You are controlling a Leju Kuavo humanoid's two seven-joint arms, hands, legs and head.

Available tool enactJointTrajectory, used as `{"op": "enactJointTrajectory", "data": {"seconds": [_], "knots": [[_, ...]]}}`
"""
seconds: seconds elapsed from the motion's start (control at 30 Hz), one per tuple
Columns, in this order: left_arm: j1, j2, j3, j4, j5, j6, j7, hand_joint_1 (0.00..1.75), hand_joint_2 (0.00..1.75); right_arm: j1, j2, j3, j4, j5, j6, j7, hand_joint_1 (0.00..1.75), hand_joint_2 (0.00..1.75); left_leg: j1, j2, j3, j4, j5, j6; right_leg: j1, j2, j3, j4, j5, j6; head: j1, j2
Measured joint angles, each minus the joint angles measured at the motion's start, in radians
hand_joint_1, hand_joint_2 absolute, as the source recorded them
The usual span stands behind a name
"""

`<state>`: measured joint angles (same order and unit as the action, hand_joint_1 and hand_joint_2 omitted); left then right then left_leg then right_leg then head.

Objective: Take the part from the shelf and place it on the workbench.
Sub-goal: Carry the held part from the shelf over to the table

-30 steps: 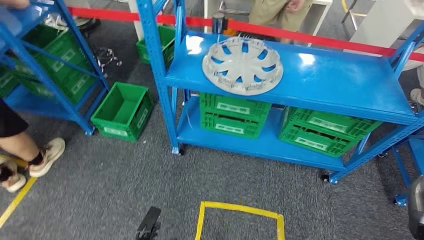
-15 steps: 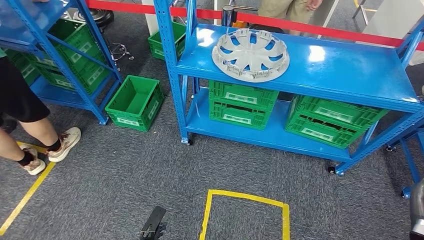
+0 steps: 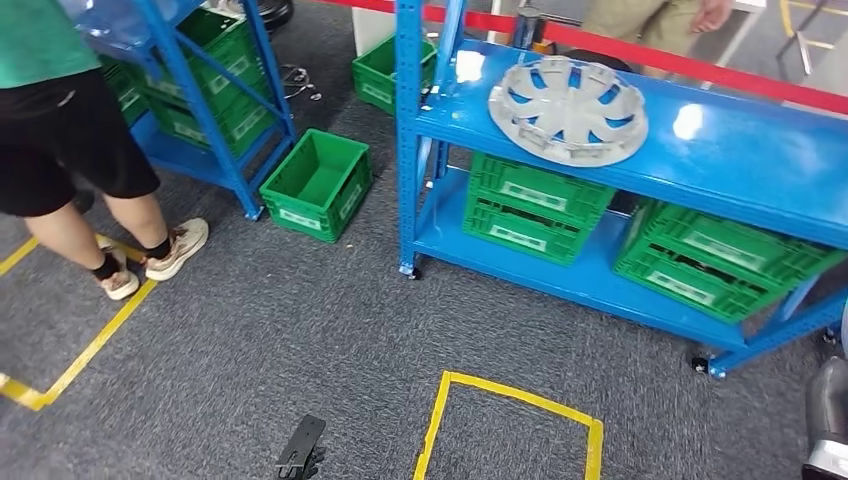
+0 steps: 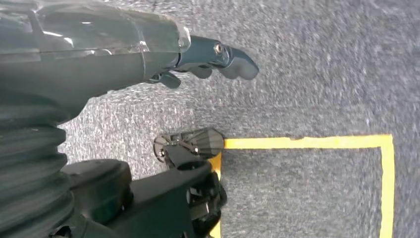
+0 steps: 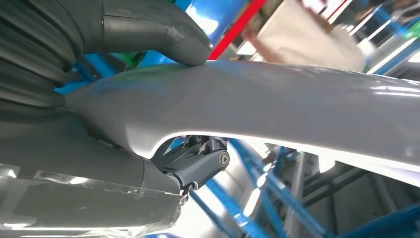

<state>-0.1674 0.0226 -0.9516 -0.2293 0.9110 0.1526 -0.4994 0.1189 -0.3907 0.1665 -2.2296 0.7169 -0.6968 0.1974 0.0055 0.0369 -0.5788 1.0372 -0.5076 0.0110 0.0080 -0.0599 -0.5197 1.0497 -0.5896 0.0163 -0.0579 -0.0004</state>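
Note:
In the right wrist view my right hand (image 5: 163, 129) grips a smooth, curved grey part (image 5: 277, 109). The thumb (image 5: 163, 37) presses on its upper face and the darker fingers (image 5: 198, 163) sit under its edge. A grey shape (image 3: 825, 420) at the lower right edge of the head view lies where that arm hangs. My left hand (image 4: 198, 57) hangs over the grey carpet, fingers apart and holding nothing. A pale grey wheel cover (image 3: 567, 108) lies flat on the top board of the blue shelf (image 3: 740, 160).
Green crates (image 3: 535, 205) fill the shelf's lower board, and another green crate (image 3: 318, 183) stands on the carpet. A second blue rack (image 3: 205, 90) is at the left, with a person (image 3: 70, 130) beside it. A yellow taped square (image 3: 510, 430) marks the floor. A red barrier tape (image 3: 690, 65) runs behind the shelf.
The whole picture has shifted: the camera has turned, so shelf and crates slide right and the person at the left comes further into view. The wheel cover stays on its shelf.

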Motion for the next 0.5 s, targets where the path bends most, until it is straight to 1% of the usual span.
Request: {"op": "enactJointTrajectory", "data": {"seconds": [0.03, 0.07, 0.1, 0.13, 0.17, 0.2, 0.23, 0.27, 0.3, 0.33, 0.37, 0.4, 0.43, 0.47, 0.5], "knots": [[0.000, -0.001, 0.000, 0.000, 0.000, 0.000, 0.000, 0.00, 1.75, 0.001, 0.000, 0.000, 0.000, 0.001, 0.000, 0.000, 1.75, 1.75, 0.001, -0.012, -0.004, 0.000, 0.004, 0.005, -0.003, 0.028, -0.021, 0.050, -0.032, 0.007, 0.001, 0.000], [0.000, -0.001, 0.000, 0.000, 0.000, 0.000, 0.000, 0.00, 1.75, 0.002, 0.000, 0.000, 0.000, 0.002, 0.000, 0.000, 1.75, 1.75, 0.002, -0.025, -0.009, 0.000, 0.007, 0.009, -0.006, 0.046, -0.050, 0.114, -0.066, 0.012, 0.001, 0.000], [0.000, -0.002, 0.000, 0.000, 0.000, 0.000, 0.000, 0.00, 1.75, 0.002, 0.000, 0.000, 0.001, 0.003, 0.000, 0.000, 1.75, 1.75, 0.002, -0.037, -0.012, 0.000, 0.010, 0.012, -0.007, 0.052, -0.077, 0.174, -0.091, 0.013, 0.001, 0.000], [0.002, -0.002, 0.000, 0.000, 0.000, 0.000, 0.000, 0.00, 1.75, 0.003, 0.000, 0.000, 0.002, 0.003, 0.000, 0.000, 1.75, 1.75, 0.002, -0.050, -0.015, 0.000, 0.013, 0.013, -0.008, 0.053, -0.095, 0.212, -0.098, 0.013, 0.001, 0.000], [0.003, -0.002, 0.000, 0.000, 0.000, 0.000, 0.000, 0.00, 1.75, 0.003, 0.000, 0.001, 0.004, 0.003, 0.000, 0.000, 1.75, 1.75, 0.002, -0.064, -0.017, 0.000, 0.016, 0.013, -0.008, 0.054, -0.098, 0.217, -0.086, 0.011, 0.001, 0.000], [0.004, -0.002, 0.000, 0.001, 0.000, 0.000, 0.000, 0.00, 1.75, 0.003, 0.000, 0.001, 0.004, 0.003, 0.000, 0.000, 1.75, 1.75, 0.001, -0.076, -0.017, 0.000, 0.018, 0.012, -0.008, 0.057, -0.085, 0.188, -0.056, 0.006, 0.001, 0.000], [0.004, -0.002, 0.000, 0.001, 0.000, 0.000, 0.000, 0.00, 1.75, 0.003, 0.000, 0.001, 0.005, 0.004, 0.000, 0.000, 1.75, 1.75, 0.001, -0.088, -0.016, 0.000, 0.020, 0.010, -0.007, 0.067, -0.059, 0.129, -0.015, 0.000, 0.001, 0.000], [0.004, -0.003, 0.000, 0.001, -0.001, 0.001, 0.000, 0.00, 1.75, 0.002, 0.000, 0.000, 0.005, 0.007, 0.000, 0.000, 1.75, 1.75, 0.001, -0.100, -0.017, 0.000, 0.022, 0.007, -0.007, 0.090, -0.032, 0.067, 0.019, -0.007, 0.001, 0.000], [0.003, -0.004, 0.000, 0.001, -0.001, 0.003, -0.001, 0.00, 1.75, 0.002, 0.000, 0.000, 0.004, 0.012, 0.000, 0.000, 1.75, 1.75, 0.002, -0.111, -0.021, 0.001, 0.025, 0.002, -0.007, 0.111, -0.011, 0.014, 0.043, -0.014, 0.001, 0.000], [0.003, -0.005, 0.000, 0.001, -0.002, 0.006, -0.003, 0.00, 1.75, 0.001, 0.000, 0.000, 0.004, 0.019, 0.000, 0.000, 1.75, 1.75, 0.004, -0.121, -0.026, 0.001, 0.029, -0.003, -0.006, 0.127, 0.002, -0.021, 0.055, -0.020, 0.001, 0.000], [0.003, -0.006, 0.000, 0.001, -0.003, 0.010, -0.004, 0.00, 1.75, 0.001, 0.000, 0.000, 0.003, 0.027, 0.000, 0.000, 1.75, 1.75, 0.006, -0.131, -0.033, 0.001, 0.034, -0.010, -0.004, 0.134, 0.005, -0.035, 0.055, -0.025, 0.002, 0.000], [0.003, -0.006, 0.000, 0.001, -0.004, 0.013, -0.005, 0.00, 1.75, 0.001, 0.001, 0.000, 0.001, 0.033, 0.000, 0.000, 1.75, 1.75, 0.008, -0.141, -0.040, 0.001, 0.039, -0.018, -0.003, 0.125, 0.004, -0.043, 0.055, -0.027, 0.003, 0.000], [0.005, -0.005, 0.000, 0.001, -0.004, 0.016, -0.005, 0.00, 1.75, 0.001, 0.001, 0.000, 0.000, 0.036, 0.000, 0.000, 1.75, 1.75, 0.009, -0.145, -0.045, 0.001, 0.042, -0.024, -0.005, 0.112, 0.005, -0.053, 0.058, -0.028, 0.004, 0.000], [0.006, -0.004, 0.000, 0.001, -0.004, 0.018, -0.005, 0.00, 1.75, 0.001, 0.002, 0.001, 0.000, 0.038, 0.000, 0.000, 1.75, 1.75, 0.006, -0.126, -0.052, 0.006, 0.037, -0.030, -0.006, 0.101, 0.007, -0.063, 0.063, -0.030, 0.002, 0.000], [0.006, -0.003, 0.000, 0.001, -0.004, 0.019, -0.005, 0.00, 1.75, 0.001, 0.003, 0.001, -0.001, 0.038, 0.000, -0.001, 1.75, 1.75, 0.004, -0.098, -0.065, 0.028, 0.019, -0.034, -0.008, 0.088, 0.008, -0.074, 0.069, -0.032, -0.001, 0.000]]}}
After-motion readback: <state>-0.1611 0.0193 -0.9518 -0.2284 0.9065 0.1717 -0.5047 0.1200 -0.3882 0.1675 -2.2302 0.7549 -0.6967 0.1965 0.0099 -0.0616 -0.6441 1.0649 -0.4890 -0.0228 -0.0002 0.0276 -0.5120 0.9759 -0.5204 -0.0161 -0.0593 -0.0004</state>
